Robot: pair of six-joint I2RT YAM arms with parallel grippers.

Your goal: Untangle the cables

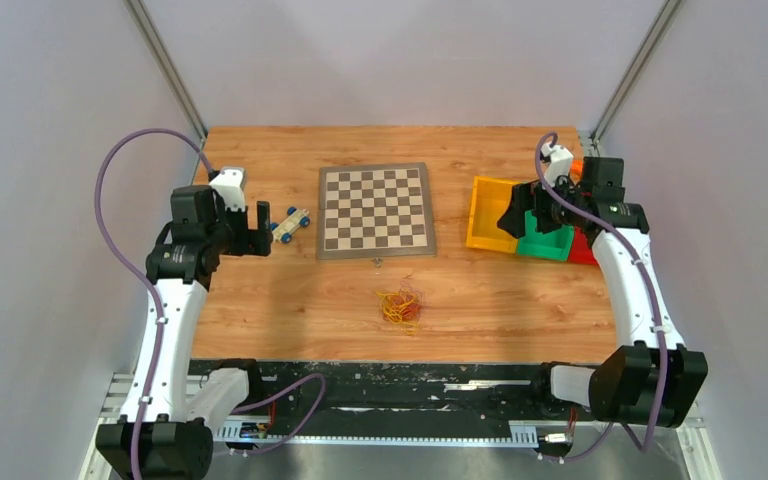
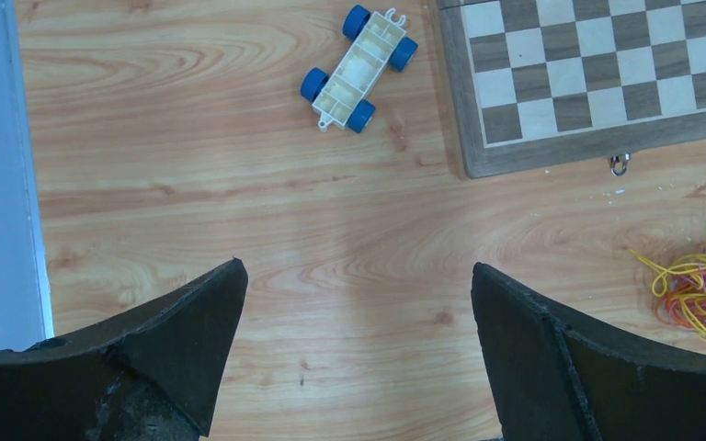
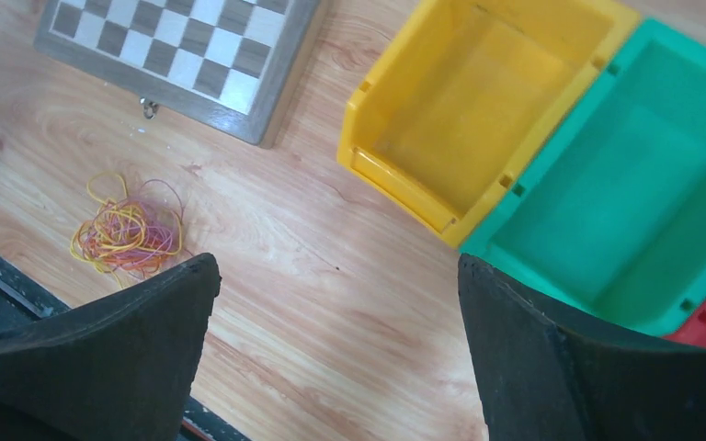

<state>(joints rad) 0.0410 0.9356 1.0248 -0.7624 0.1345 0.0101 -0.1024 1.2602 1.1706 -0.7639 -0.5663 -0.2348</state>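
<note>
Well, the job looks barely begun. The cables (image 1: 400,306) lie in 1 small heap of yellow, orange and red loops on the wooden table (image 1: 520,300), and neither arm is near them.

The left pincer (image 1: 257,230) hangs with its 2 fingers spread wide and nothing between them. The heap sits well off to its right, nearer the arm bases, while a white toy chassis (image 1: 291,224) with blue wheels lies just beside it on that same side.

The right pincer (image 1: 518,218) is likewise wide apart and empty, poised over the yellow bin (image 1: 487,212). From it the tangle lies well off to the left and toward the near edge, past the corner of the chessboard (image 1: 375,210).

So the step in hand, I'd judge, is the approach. Next both pincers need to come inward and down to the heap — 1 pinching a strand at its rim to anchor it, the other picking out 1 loop and drawing it clear. The strands look thin and springy, so a fine, low pinch seems called for.
</note>
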